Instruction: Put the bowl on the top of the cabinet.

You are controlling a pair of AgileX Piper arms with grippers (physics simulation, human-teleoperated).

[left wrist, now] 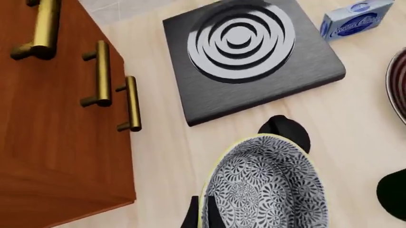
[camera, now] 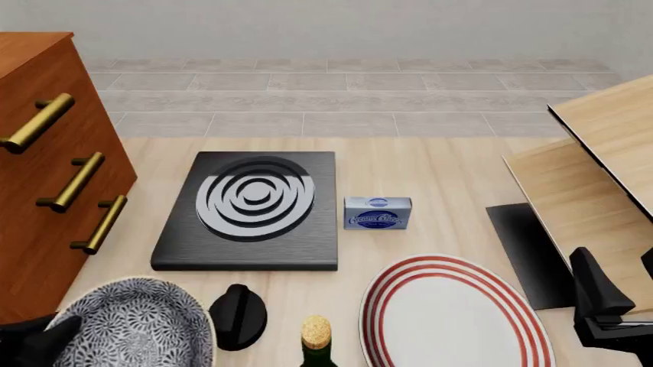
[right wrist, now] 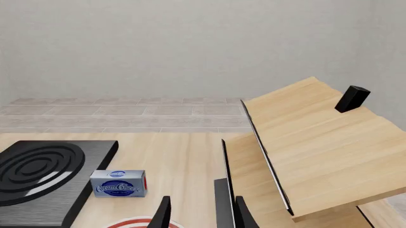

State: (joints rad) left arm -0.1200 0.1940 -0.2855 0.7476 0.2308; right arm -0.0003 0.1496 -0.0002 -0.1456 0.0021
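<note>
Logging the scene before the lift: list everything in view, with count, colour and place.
bowl: 1, white rim, grey-blue pattern, near left, in left gripper
cabinet: 1, reddish-brown, brass handles, far left
hotplate: 1, black with silver rings, centre
cream cheese box: 1, blue, right of hotplate
plate: 1, white with red rings, near right
knob: 1, black, beside bowl
bottle: 1, corked, near edge
wooden panels: pale, black base, right
left gripper: black, on bowl rim
right gripper: black, open

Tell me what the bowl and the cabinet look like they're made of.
The bowl looks like glazed ceramic: smooth pale rim, printed dark leafy pattern inside. The cabinet looks like reddish-brown varnished wood with visible grain; its bar handles look like brushed brass, though that is only how they are rendered.
</note>
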